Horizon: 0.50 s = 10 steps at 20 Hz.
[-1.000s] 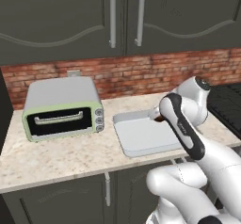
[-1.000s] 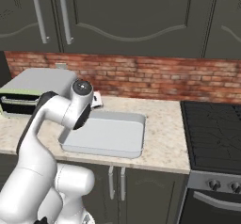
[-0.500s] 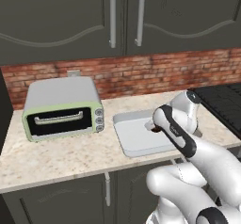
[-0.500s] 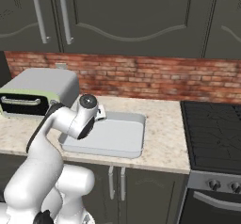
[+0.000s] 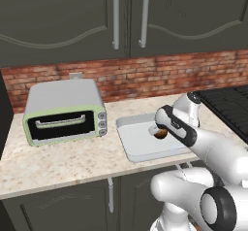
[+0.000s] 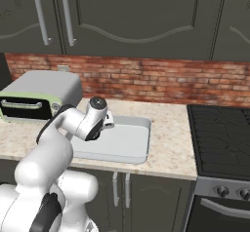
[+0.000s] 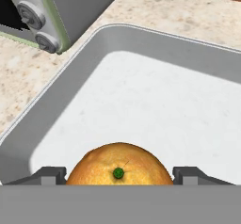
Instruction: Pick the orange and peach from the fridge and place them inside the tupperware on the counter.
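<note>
Hand view: my gripper clamps the orange at bottom centre, a finger on each side, so it hangs over the tupperware floor. The toaster oven sits upper left on the counter.
</note>
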Tool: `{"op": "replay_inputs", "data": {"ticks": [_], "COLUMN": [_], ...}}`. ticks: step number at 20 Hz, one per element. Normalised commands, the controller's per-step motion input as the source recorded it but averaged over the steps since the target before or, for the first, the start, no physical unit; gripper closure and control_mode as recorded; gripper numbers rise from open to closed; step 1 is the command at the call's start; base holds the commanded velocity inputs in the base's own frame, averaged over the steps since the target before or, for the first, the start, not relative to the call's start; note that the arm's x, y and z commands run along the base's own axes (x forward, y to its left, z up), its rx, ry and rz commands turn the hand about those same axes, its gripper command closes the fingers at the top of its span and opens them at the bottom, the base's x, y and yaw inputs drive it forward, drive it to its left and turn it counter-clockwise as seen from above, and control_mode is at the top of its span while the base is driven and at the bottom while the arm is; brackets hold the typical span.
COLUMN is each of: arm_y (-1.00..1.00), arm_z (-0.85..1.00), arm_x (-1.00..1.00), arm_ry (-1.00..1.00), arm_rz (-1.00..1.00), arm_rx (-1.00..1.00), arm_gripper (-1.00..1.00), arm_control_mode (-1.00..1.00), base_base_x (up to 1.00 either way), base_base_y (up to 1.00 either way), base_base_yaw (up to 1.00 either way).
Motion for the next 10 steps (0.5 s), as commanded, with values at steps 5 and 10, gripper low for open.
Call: {"op": "replay_inputs", "data": {"ticks": [5, 10], "arm_y": [0.0, 0.0], "arm_z": [-0.32, -0.34], "arm_x": [0.3, 0.39], "arm_ry": [0.0, 0.0], "arm_rz": [0.0, -0.01], "arm_rx": [-0.02, -0.02], "arm_gripper": [1.0, 1.0], "arm_control_mode": [-1.0, -1.0], "base_base_x": [0.0, 0.0], "base_base_y": [0.0, 0.0], "base_base_yaw": [0.0, 0.0]}}
